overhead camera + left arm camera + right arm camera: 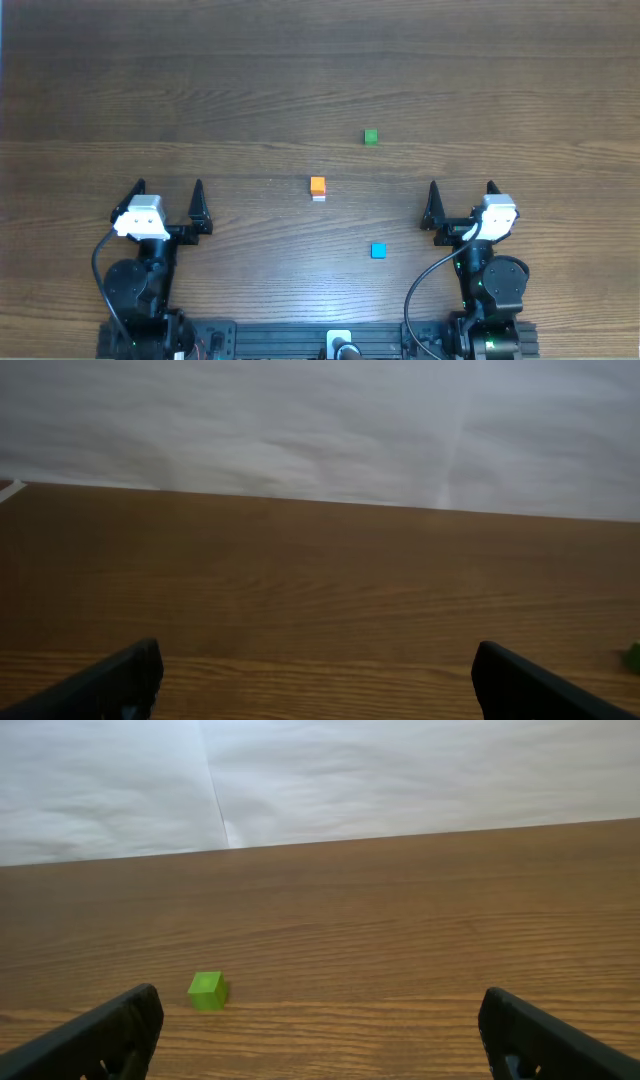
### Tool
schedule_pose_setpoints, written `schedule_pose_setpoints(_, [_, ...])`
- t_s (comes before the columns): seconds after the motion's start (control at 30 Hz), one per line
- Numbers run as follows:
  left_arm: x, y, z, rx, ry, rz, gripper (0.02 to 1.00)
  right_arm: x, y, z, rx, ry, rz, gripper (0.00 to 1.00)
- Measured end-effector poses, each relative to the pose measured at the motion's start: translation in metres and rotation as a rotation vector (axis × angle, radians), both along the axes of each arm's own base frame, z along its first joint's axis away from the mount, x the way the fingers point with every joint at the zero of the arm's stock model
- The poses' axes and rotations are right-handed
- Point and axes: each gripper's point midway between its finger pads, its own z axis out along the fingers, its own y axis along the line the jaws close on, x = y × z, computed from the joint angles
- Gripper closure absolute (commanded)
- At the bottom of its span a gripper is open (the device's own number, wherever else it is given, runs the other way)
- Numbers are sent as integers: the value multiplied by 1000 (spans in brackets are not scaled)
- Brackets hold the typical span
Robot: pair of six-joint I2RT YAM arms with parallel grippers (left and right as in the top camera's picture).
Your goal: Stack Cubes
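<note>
Surface: brown wood grain, carrying all the cubes; both arm bases stand along its near edge.
Backdrop: a pale wrinkled sheet that rises behind the surface's far edge.
Left arm: black, with a white wrist block, at the near left, well apart from every cube.
Right arm: black, with a white wrist block, at the near right, closer to the blue cube than to the others.
Left pincer: fingers spread wide with nothing between them, pointing away from the base; its wrist view shows bare wood in the gap.
Right pincer: fingers spread wide and holding nothing; its wrist view shows the green cube on the wood in the gap, toward the left finger.
Orange cube: near the middle of the surface, between the two arms.
White cube: a thin sliver touching the orange cube's near edge; I cannot tell whether it lies under or beside it.
Green cube: farthest from the arms, right of the middle, alone.
Blue cube: nearest the bases, right of the middle, alone.
</note>
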Motion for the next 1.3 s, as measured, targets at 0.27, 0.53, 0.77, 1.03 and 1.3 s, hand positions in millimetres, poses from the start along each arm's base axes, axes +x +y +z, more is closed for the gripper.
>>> schedule_pose_setpoints(0.27, [0, 0, 0, 0, 0, 0, 20, 0, 0, 0, 0, 0, 0, 7])
schedule_pose_setpoints(0.53, [0, 0, 0, 0, 0, 0, 20, 0, 0, 0, 0, 0, 0, 7])
schedule_pose_setpoints(0.77, [0, 0, 0, 0, 0, 0, 20, 0, 0, 7, 0, -29, 0, 7])
schedule_pose_setpoints(1.03, [0, 0, 0, 0, 0, 0, 18, 1, 1, 14, 83, -56, -1, 9])
schedule_pose_setpoints(1.3, [0, 0, 0, 0, 0, 0, 20, 1, 10, 12, 84, -41, 52, 9])
